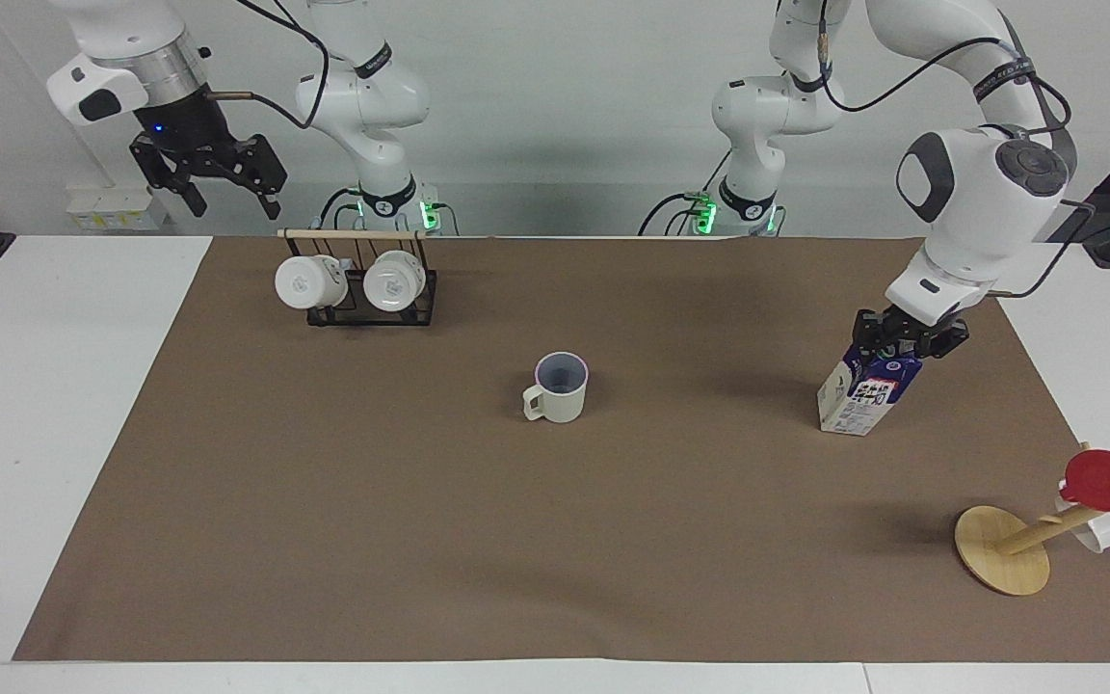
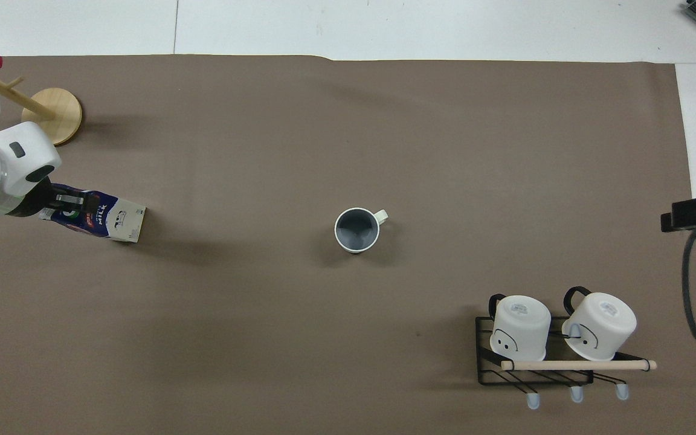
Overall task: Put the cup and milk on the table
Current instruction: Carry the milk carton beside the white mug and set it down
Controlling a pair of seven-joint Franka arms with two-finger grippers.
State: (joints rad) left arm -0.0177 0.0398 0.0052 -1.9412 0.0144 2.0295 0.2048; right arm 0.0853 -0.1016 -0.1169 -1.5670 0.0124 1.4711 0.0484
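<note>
waiting high over the table's (image 1: 64, 405) right-arm end near the mug rack (image 1: 362, 284), the right gripper (image 1: 211, 178) hangs with jaws open. the cup (image 1: 556, 387) stands upright mid-mat, already placed. the left gripper (image 1: 905, 335) is clamped on the top of the upright milk (image 1: 865, 390) at the left arm's end; next, i judge, it must carry it toward the cup.

The left gripper (image 2: 61, 200) has its jaws clamped on the milk (image 2: 103, 220) top; the cup (image 2: 357, 229) stands well apart.

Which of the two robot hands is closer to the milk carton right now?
The left one. The left gripper is shut on the top of the milk carton. The right gripper hangs open in the air at the right arm's end of the table, off to the side of the mug rack.
</note>
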